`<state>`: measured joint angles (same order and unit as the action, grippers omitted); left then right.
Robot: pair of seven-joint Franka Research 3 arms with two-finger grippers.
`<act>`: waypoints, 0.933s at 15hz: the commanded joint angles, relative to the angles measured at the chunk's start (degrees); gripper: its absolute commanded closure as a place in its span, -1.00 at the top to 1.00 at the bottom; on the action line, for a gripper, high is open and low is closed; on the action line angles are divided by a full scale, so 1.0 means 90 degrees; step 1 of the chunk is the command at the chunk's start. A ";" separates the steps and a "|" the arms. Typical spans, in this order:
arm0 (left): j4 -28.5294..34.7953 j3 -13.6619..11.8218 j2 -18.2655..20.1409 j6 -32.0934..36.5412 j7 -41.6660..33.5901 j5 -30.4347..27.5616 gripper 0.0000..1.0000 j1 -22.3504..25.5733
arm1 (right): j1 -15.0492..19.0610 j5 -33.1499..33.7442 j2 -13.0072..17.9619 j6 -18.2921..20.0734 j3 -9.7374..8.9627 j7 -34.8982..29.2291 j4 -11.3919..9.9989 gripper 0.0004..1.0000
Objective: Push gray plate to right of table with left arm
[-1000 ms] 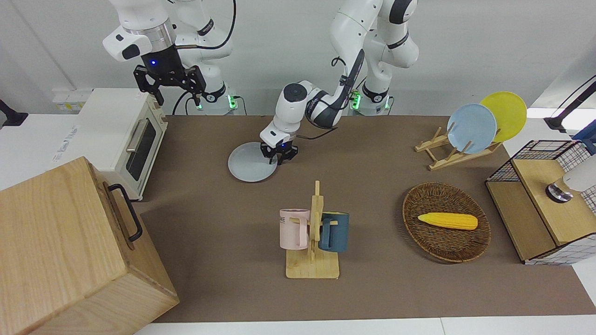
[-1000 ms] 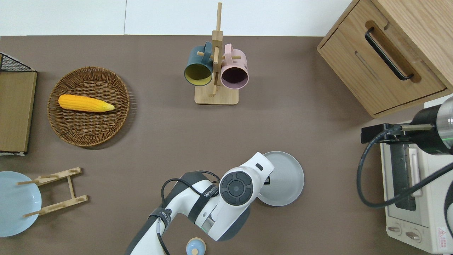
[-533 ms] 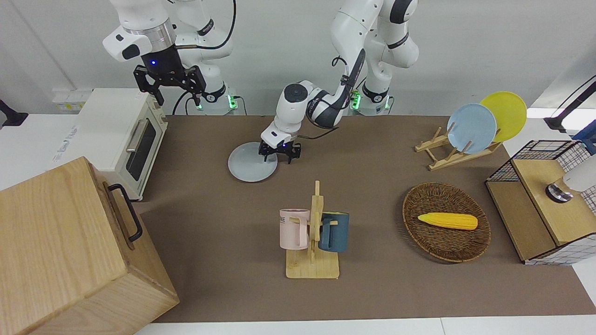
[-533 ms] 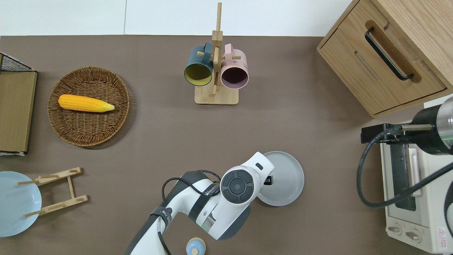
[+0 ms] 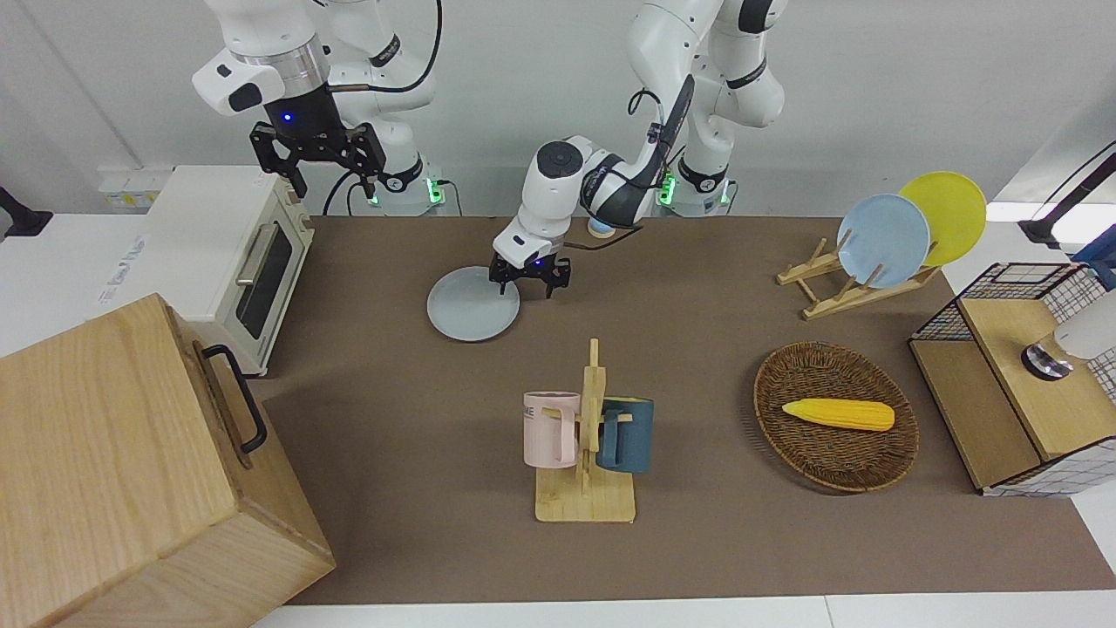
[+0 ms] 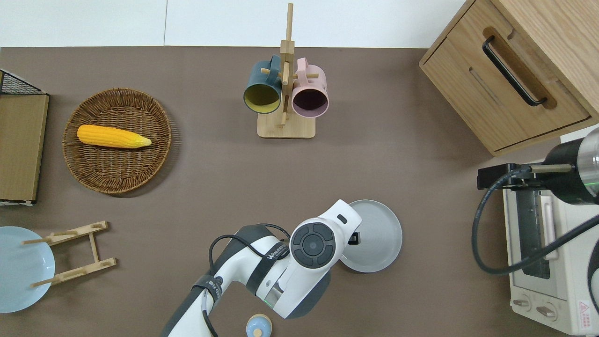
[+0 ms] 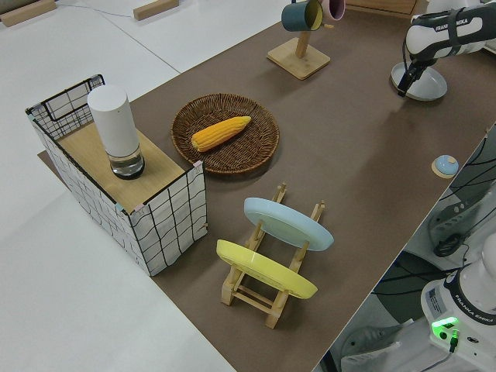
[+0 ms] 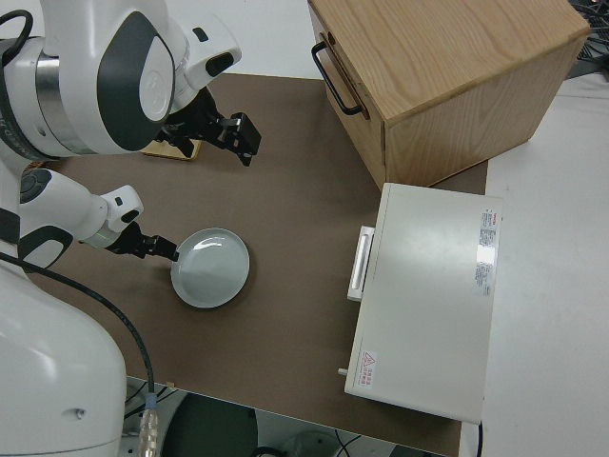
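Note:
The gray plate (image 5: 471, 316) lies flat on the brown table (image 5: 697, 349), near the robots and toward the right arm's end. It also shows in the overhead view (image 6: 376, 236) and the right side view (image 8: 211, 268). My left gripper (image 5: 527, 286) is open and empty, pointing down, low over the plate's rim on the side toward the left arm's end. One finger is over the plate and the other over the bare table. In the overhead view the wrist hides most of the left gripper (image 6: 353, 238). My right gripper (image 5: 331, 173) is parked, open and empty.
A mug rack (image 5: 586, 436) with a pink and a blue mug stands farther from the robots than the plate. A toaster oven (image 5: 235, 253) and a wooden cabinet (image 5: 131, 471) fill the right arm's end. A wicker basket (image 5: 835, 453) with corn and a plate rack (image 5: 837, 292) stand toward the left arm's end.
My left gripper has lifted a little off the plate's rim and drawn slightly toward the left arm's end. The plate has hardly moved. The right arm has not moved.

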<state>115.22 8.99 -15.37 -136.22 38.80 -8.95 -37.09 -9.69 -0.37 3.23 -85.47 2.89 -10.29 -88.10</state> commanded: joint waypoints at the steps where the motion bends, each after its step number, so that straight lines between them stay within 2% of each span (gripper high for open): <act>1: 0.0001 -0.0197 0.0437 0.0749 -0.0394 -0.0060 0.98 0.0204 | -0.0037 0.0002 -0.0036 0.0073 0.0030 0.0021 0.0063 0.99; 4: -0.0009 -0.0227 0.0759 0.1188 -0.0511 -0.0051 0.98 0.0400 | -0.0037 0.0002 -0.0036 0.0073 0.0030 0.0011 0.0063 0.99; 8: -0.0087 -0.0695 0.1170 0.2154 -0.0999 0.0008 0.98 0.0585 | -0.0037 0.0002 -0.0027 0.0073 0.0030 0.0011 0.0063 0.99; 11: -0.0311 -0.0744 0.1404 0.2848 -0.0971 0.0076 0.98 0.0771 | -0.0037 0.0002 -0.0036 0.0073 0.0030 0.0011 0.0063 0.99; 13: -0.0477 -0.0881 0.1522 0.3219 -0.0961 0.0368 0.98 0.0820 | -0.0037 0.0002 -0.0027 0.0073 0.0030 0.0011 0.0063 0.99; 14: -0.0594 -0.0862 0.1532 0.3443 -0.0980 0.0447 0.98 0.1004 | -0.0037 0.0002 -0.0036 0.0073 0.0030 0.0021 0.0063 0.99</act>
<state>112.38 1.51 -2.82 -110.80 30.44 -7.59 -30.17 -9.69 -0.37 3.23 -85.47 2.89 -10.29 -88.11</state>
